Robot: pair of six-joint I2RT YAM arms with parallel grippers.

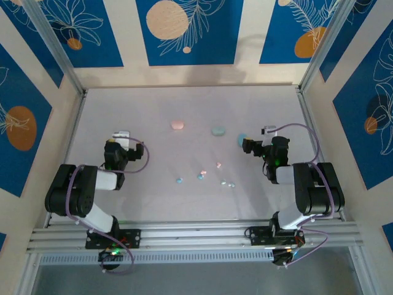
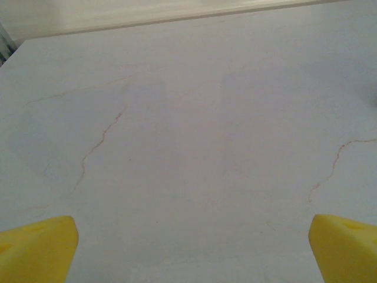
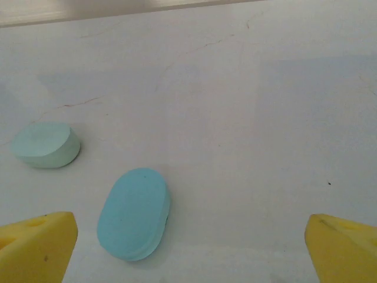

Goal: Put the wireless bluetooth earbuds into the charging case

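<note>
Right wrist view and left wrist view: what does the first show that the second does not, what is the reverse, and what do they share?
Right wrist view: a blue case at lower left and a mint case beyond it, both lying shut on the table. Left wrist view: no cases, but long brown cracks across the table. Shared: the white table, a pale strip along its far edge, and yellow fingertips at the lower corners, with the left gripper and right gripper both open.
</note>
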